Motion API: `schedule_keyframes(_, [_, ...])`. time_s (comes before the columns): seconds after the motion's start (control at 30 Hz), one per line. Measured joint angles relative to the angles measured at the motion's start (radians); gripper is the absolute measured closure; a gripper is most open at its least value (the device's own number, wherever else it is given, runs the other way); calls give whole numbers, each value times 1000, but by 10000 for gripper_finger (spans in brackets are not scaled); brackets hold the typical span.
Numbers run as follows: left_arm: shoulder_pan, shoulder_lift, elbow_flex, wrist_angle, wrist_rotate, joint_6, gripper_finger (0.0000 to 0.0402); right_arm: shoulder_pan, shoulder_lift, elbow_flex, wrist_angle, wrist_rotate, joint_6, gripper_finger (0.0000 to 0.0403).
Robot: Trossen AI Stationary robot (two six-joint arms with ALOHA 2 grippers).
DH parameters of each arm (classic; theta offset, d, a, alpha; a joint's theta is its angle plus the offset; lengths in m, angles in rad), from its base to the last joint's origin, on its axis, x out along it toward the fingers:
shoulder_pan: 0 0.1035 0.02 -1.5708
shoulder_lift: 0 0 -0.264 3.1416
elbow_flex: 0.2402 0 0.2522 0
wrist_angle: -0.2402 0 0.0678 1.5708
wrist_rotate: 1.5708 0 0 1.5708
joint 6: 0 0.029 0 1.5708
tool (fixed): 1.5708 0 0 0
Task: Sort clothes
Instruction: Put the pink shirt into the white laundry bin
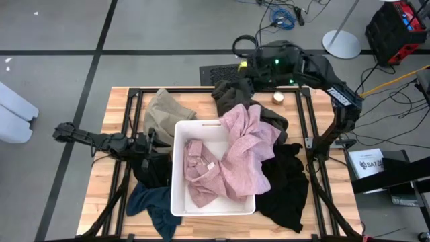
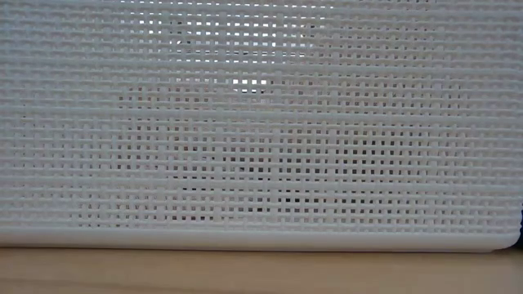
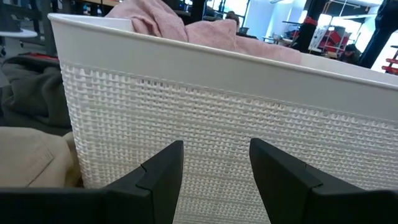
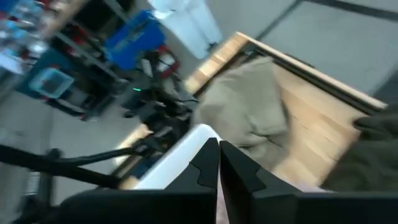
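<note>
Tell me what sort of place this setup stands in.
Probably a robotics lab or workshop, not a home. The wooden table stands on a grey floor with taped lines, loose cables trail across it, and a red equipment cart sits nearby.

A white bin [image 1: 179, 168] with woven-pattern walls sits mid-table [image 1: 114, 114], its wall filling the low view. A small round tan thing [image 1: 278, 97] lies near the table's far edge. On the floor beyond: a round white base [image 1: 341, 44], a blue cable coil [image 1: 283, 17], a red-and-black case [image 1: 395, 27], a labelled white box [image 1: 367, 162]
</note>
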Motion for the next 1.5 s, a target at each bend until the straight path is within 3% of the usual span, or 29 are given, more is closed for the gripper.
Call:
schedule_keyframes(0.27, [0,4,0,0,-1,0,208,-3,30,-2,-396,225,87,388])
schedule_keyframes(0.47, [0,4,0,0,-1,0,208,2,59,-41,-395,182,92,333])
schedule_keyframes(0.87, [0,4,0,0,-2,-1,208,-4,71,-216,-397,167,94,153])
schedule_keyframes(1.07, [0,4,0,0,-3,-3,208,-11,70,-330,-398,167,141,121])
schedule_keyframes(1.2, [0,4,0,0,-4,-5,208,-11,70,-403,-398,159,173,128])
schedule_keyframes(1.3, [0,4,0,0,-4,-5,208,-11,70,-439,-398,126,179,164])
schedule_keyframes(1.4, [0,4,0,0,-4,-5,208,-11,70,-453,-398,114,177,240])
schedule_keyframes(1.5, [0,4,0,0,-4,-6,208,-11,70,-449,-399,114,150,346])
